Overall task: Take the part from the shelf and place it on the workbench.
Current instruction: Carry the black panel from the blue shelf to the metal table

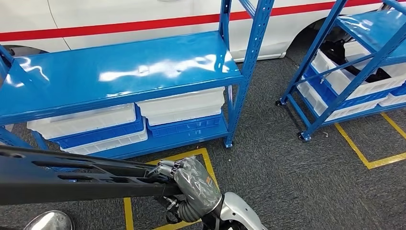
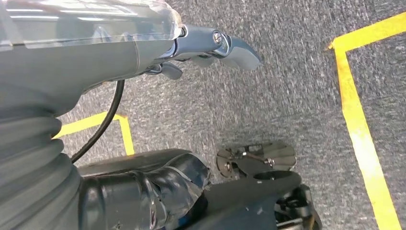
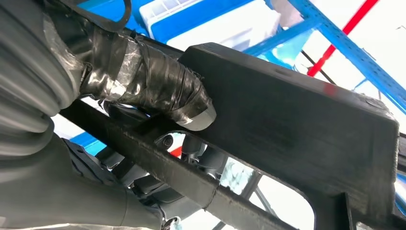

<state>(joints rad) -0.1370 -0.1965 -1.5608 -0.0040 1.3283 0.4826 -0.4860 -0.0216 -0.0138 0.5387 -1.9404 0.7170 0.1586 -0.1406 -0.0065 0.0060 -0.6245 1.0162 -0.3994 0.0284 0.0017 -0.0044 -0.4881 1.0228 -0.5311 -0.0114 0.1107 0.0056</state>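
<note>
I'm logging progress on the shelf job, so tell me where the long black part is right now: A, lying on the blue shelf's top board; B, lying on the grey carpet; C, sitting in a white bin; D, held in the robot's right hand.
D: the head view shows the right robot hand gripping the long black slotted part, off the glossy blue metal shelf.

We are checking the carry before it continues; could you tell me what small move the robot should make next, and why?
Probably keep carrying the long black part away from the blue shelf toward the workbench: the right hand grips it, it hangs over carpet, and the left hand holds nothing.
</note>
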